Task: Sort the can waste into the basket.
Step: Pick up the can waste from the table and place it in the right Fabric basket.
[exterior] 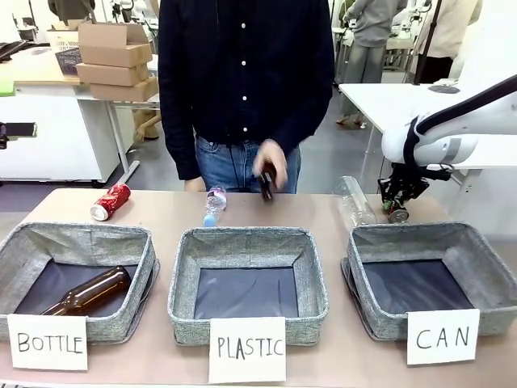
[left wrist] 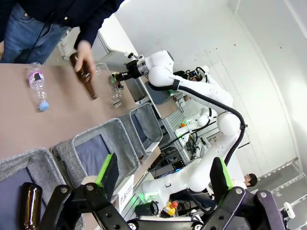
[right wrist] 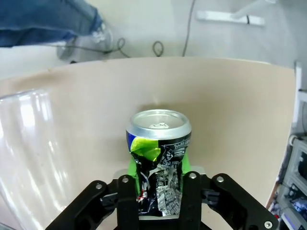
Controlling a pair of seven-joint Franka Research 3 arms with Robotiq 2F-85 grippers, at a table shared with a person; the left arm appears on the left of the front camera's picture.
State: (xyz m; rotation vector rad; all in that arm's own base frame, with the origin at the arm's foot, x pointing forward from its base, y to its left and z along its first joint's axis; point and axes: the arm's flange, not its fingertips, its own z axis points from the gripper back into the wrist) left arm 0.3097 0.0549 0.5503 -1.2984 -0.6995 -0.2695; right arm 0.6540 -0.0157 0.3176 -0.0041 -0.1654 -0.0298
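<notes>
Clearly the right hand (right wrist: 159,184) is clenched low across the crumpled body of the black can (right wrist: 159,139), at the far right of the bench (exterior: 161,212) just behind the CAN basket (exterior: 420,231); light, thin-walled and slick, it would likely buckle further under a harder squeeze.

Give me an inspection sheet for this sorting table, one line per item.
Surface: tan table, three labelled baskets along near edge.
Job's things: black can in right gripper; red can lying far left; CAN basket without cans.
Clutter: blue-capped clear bottle, second clear bottle on table; brown bottle in BOTTLE basket; held brown bottle in person's hand.
Grippers: right jaws shut on black can; left gripper jaws open, holding nothing.
Cables: loose cables on floor beyond table.
Surroundings: cardboard boxes, people behind.
</notes>
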